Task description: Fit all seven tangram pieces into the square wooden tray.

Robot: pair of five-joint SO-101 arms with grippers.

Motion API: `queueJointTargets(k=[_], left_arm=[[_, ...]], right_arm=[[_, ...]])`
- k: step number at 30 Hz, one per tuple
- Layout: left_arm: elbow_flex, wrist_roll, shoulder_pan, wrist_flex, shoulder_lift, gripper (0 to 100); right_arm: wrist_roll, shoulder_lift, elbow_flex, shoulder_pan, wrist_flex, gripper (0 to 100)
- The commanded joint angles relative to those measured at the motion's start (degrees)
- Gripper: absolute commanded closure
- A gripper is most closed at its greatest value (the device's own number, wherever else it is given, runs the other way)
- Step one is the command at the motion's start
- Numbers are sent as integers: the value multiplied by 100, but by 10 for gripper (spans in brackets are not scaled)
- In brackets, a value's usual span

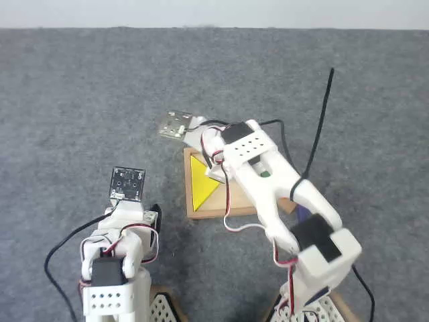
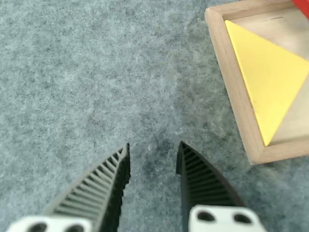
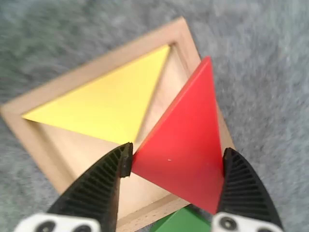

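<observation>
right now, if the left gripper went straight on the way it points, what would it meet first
Probably just the grey mat: the open left gripper aims at it, and the wooden tray sits off to one side.

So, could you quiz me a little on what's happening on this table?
1. True or false: the yellow triangle lies inside the wooden tray.
2. What does the right tool grip? A) the yellow triangle B) the red triangle C) nothing
3. Fill in: the left tool stands ____ over the grey carpet, holding nothing.

Key: 1 true; 2 B; 3 open.
</observation>
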Motion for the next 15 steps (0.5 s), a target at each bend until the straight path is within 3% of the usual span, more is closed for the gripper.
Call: queueJointTargets(k=[1,15], left_arm=[[-48,-35,9,53,-158,847],[-48,-35,9,53,-158,847]], right_arm=[[-53,171,-396,84,-101,810],[-53,277,-422,22,-101,800]])
